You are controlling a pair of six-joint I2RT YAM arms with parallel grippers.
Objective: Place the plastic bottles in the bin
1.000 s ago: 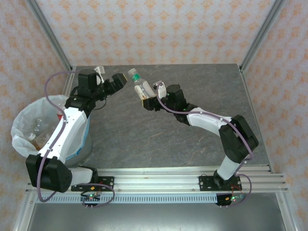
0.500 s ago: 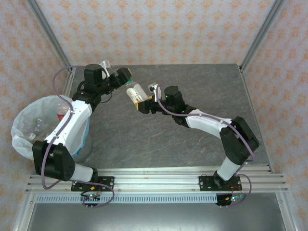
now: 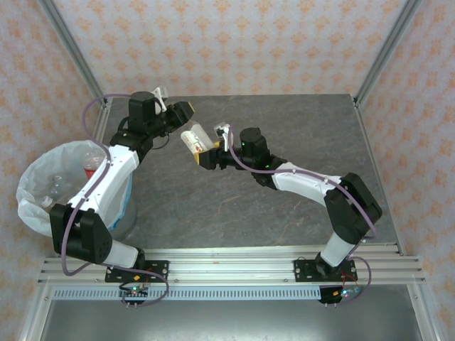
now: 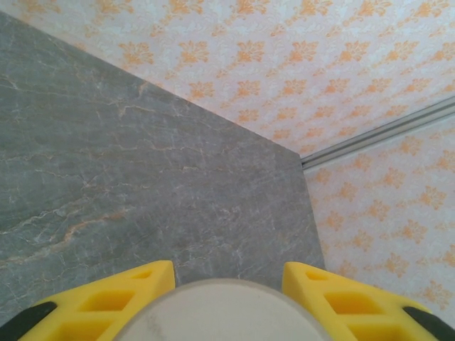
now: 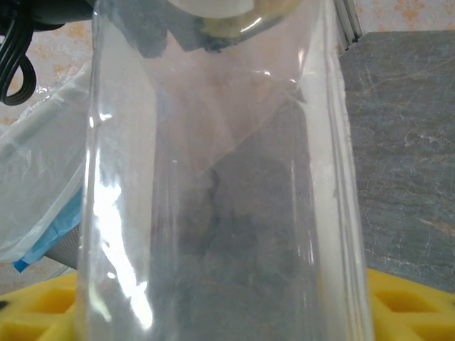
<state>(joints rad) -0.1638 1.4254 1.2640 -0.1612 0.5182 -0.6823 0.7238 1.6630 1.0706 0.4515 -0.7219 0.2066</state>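
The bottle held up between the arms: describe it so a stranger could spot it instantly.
On the grey table, look just left of the middle, where both arms meet. The clear bottle sits in the right gripper, off the surface. The other bottles lie inside the bin.

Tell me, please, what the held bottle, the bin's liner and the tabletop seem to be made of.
Bottle: clear glossy plastic, by the see-through wall and bright glints. Liner: thin translucent white plastic film, crinkled at the rim. Tabletop: grey, matte, stone-veined; whether real stone or a printed laminate, I cannot tell.
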